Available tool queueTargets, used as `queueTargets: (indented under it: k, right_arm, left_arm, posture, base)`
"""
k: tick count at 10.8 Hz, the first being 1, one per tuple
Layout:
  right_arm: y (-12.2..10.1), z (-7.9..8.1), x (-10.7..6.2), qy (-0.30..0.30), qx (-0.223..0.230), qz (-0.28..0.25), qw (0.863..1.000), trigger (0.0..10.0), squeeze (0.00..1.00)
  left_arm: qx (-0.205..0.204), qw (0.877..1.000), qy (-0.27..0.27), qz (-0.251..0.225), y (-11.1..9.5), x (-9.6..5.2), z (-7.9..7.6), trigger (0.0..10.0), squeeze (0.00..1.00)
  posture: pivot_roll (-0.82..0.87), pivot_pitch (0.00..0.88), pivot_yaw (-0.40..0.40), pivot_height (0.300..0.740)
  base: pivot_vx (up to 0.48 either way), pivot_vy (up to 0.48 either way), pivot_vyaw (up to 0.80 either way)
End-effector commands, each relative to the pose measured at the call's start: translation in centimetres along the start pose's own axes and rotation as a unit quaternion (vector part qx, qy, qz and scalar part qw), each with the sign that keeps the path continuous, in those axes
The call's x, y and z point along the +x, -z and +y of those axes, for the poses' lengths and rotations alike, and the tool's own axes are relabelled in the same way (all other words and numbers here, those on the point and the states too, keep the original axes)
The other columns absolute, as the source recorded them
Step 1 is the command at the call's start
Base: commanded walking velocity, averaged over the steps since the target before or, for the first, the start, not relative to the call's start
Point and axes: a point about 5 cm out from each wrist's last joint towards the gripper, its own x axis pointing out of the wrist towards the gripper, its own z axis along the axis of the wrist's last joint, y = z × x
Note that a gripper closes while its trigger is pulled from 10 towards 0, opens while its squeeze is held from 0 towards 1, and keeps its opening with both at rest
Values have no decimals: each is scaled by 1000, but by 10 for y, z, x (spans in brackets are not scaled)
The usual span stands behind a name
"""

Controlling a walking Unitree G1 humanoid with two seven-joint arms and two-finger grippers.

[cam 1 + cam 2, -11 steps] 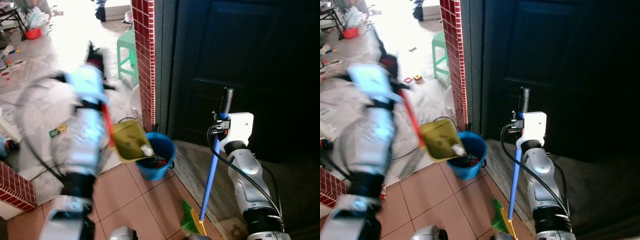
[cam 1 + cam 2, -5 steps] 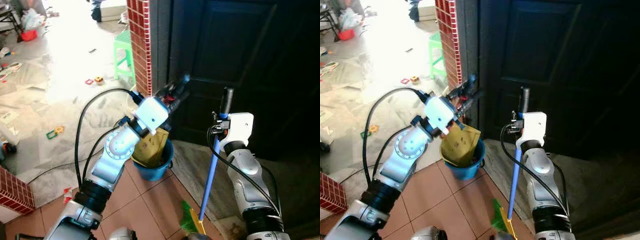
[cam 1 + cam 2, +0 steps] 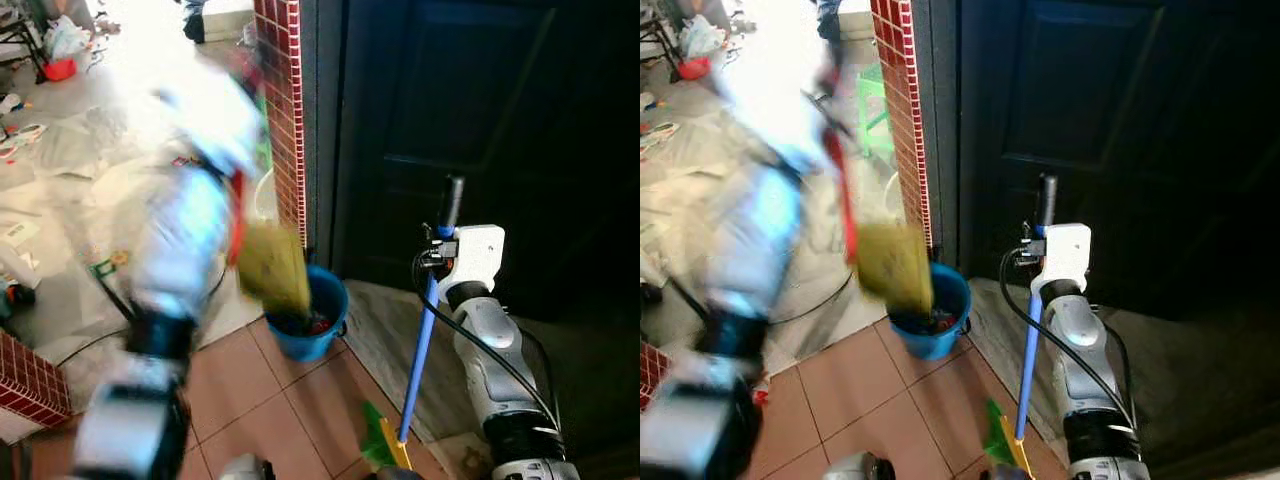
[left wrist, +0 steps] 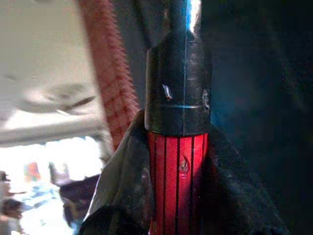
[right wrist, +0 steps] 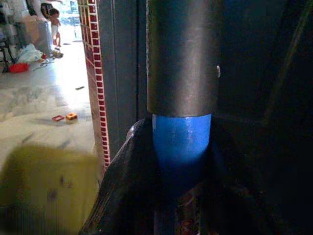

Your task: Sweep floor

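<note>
My left arm is motion-blurred on the left of the eye views. My left gripper is shut on the dustpan's red handle, which ends in a black cap. The yellow dustpan hangs tilted just over the left rim of the blue bucket, which holds some debris. My right gripper is shut on the blue broom handle, just below its dark grey top. The broom stands nearly upright, with its green bristles on the tiled floor to the right of the bucket.
A red-tiled pillar and a dark door rise right behind the bucket. A green stool stands beyond the pillar. A low red brick wall is at the near left. Small toys and cables lie on the bright floor.
My left arm has swung from reaching toward the door back to the left and up, lifting the dustpan out of the bucket. The right arm and the broom have not moved.
</note>
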Motion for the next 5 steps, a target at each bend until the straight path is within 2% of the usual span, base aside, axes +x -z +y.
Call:
queueTargets:
  k: [1, 2, 3, 4, 5]
  right_arm:
    - [-9, 4, 6, -4, 8, -25, 1000, 10000, 0]
    - [-9, 5, 6, -5, 8, -25, 1000, 10000, 0]
    - [-8, 5, 6, -5, 9, -24, 1000, 10000, 0]
    - [-8, 5, 6, -6, 6, -24, 1000, 10000, 0]
    - [-8, 5, 6, -5, 4, -24, 1000, 10000, 0]
  left_arm:
    - [46, 996, -37, -64, -33, 17, 18, 10000, 0]
    - [83, 992, -65, -64, -38, 19, 32, 10000, 0]
    - [97, 989, -92, -69, -41, 19, 45, 10000, 0]
    - [134, 983, -115, -49, -35, 15, 60, 10000, 0]
    - [148, 980, -132, -12, -22, 8, 70, 10000, 0]
  posture:
    - [-101, 0, 44, 740]
    - [-100, 0, 44, 740]
    - [-100, 0, 44, 740]
    - [-97, 0, 42, 740]
    - [-99, 0, 41, 740]
  base:
    - [0, 0, 0]
    - [0, 0, 0]
    - [0, 0, 0]
    - [0, 0, 0]
    - [0, 0, 0]
